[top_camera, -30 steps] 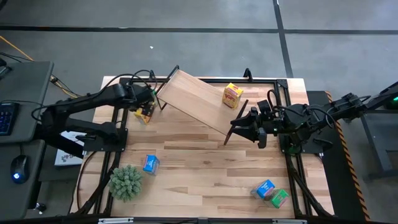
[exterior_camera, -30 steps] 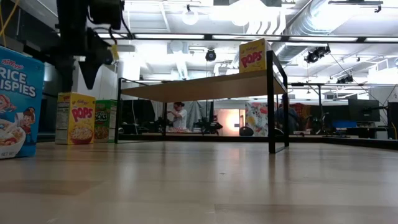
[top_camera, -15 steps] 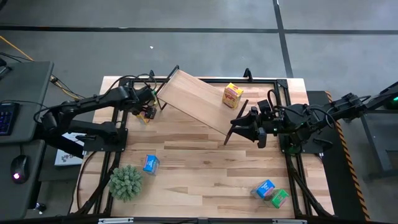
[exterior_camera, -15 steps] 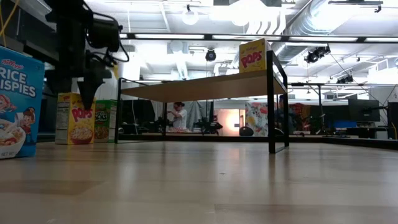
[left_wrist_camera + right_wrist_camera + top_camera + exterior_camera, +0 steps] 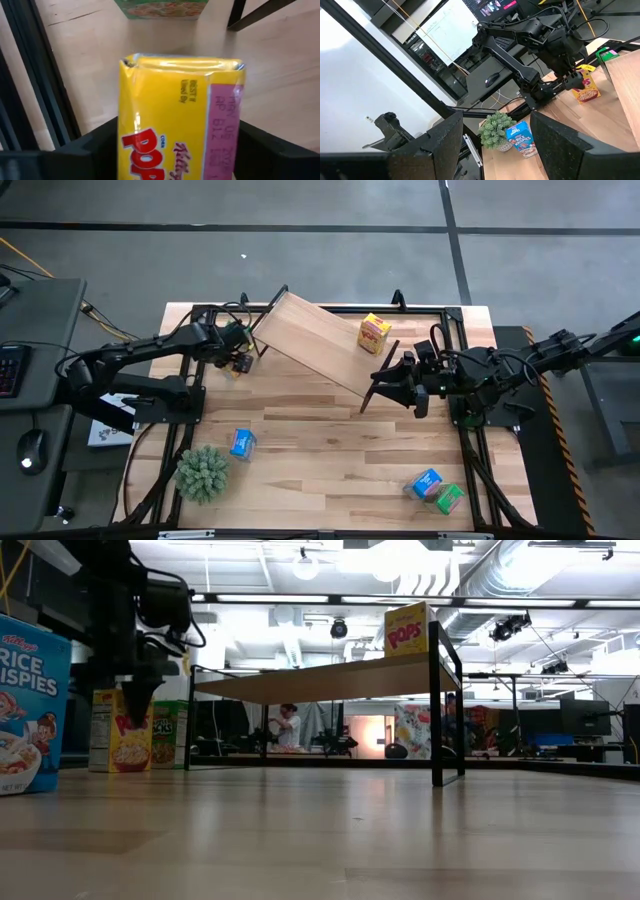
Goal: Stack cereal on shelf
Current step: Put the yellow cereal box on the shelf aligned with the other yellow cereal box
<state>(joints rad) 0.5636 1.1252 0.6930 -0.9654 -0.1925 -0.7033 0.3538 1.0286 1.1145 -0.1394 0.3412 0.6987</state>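
A yellow cereal box [image 5: 180,115] stands upright on the table at the far left, beside the shelf's left end, with a green box [image 5: 170,733] right next to it. My left gripper [image 5: 135,705] is above it, pointing down, open, with one finger on each side of the box's top. The shelf [image 5: 315,340] stands slantwise across the far part of the table on its black frame ends. A second yellow box [image 5: 374,333] stands on its right part. My right gripper [image 5: 385,385] is open and empty by the shelf's right frame end. My left gripper comes from above, pointing down, with its fingers [image 5: 90,150] close against the two broad sides of the yellow box near its top [image 5: 150,65]. I cannot tell whether they touch it. The box stands upright on the table.
A blue box [image 5: 242,443] lies near the left middle of the table, and a fuzzy green plant ball [image 5: 202,472] sits at the near left. A blue box [image 5: 428,483] and a green box [image 5: 450,498] lie at the near right. The table's middle is bare wood.
My left gripper has gone down from above the yellow box on the table until its fingers stand around the box's top. The box has stayed where it was.
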